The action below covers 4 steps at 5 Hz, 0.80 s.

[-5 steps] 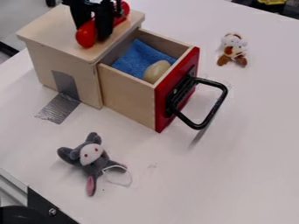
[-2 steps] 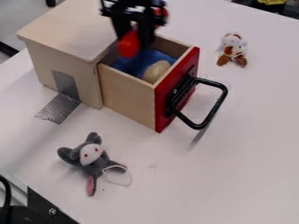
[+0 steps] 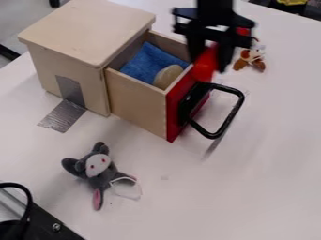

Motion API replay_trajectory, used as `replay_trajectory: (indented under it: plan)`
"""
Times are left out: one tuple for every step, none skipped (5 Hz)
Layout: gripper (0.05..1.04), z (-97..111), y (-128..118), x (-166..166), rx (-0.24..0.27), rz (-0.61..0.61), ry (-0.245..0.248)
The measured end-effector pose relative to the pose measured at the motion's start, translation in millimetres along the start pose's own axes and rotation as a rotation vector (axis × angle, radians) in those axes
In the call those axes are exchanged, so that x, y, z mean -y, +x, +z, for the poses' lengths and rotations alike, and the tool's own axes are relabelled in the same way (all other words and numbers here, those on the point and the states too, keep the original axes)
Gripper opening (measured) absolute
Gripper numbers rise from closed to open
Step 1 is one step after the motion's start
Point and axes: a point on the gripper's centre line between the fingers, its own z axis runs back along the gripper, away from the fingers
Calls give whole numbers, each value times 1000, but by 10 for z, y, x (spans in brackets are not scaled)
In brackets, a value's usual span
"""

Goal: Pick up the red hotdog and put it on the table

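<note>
End effector [image 3: 211,64] closed around hotdog [image 3: 203,68]

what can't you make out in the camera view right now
All in the camera view:
- middle of the red hotdog: behind the black gripper
- head of the brown-and-white plush toy: partly behind the gripper and hotdog
- whatever may lie under the blue cloth: covered by it
- rest of the yellow item: cut off by the top edge
</note>
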Motion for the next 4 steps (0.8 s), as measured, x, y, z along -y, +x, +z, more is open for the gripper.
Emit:
replay_trajectory:
  plan:
    - [499,-244,221,451,-16,-14,8]
    - [499,-479,454,707,-25,-28,17]
    - [499,-731,693,839,-48,-14,9]
    - [499,-921,839,950,-74,-19,8]
